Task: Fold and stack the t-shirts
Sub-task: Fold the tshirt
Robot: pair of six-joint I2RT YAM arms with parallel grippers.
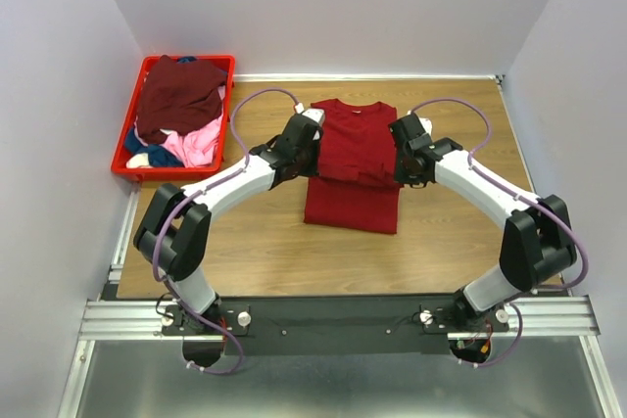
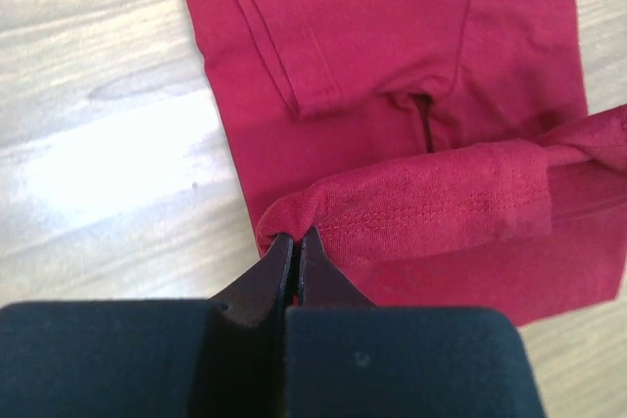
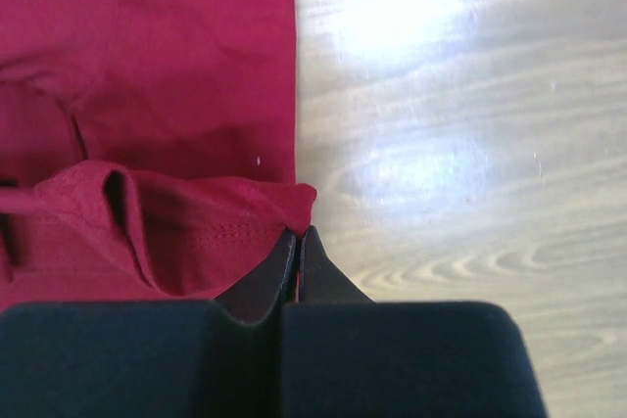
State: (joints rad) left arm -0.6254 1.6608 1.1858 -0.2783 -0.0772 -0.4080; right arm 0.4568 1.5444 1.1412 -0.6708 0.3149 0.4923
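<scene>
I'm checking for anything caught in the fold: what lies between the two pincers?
Only the bright red cloth t-shirt. Its stitched edge runs from the left pincer to the right pincer, as the top view and both wrist views show.

The left arm [image 1: 230, 183] and right arm [image 1: 480, 188] are bent at the elbow and extended forward, with the wrists turned toward each other. The left claw [image 2: 297, 239] is closed, with a hem corner of the red t-shirt [image 2: 392, 66] pinched at its tips. The right claw [image 3: 297, 235] is likewise clamped on the opposite corner.
</scene>
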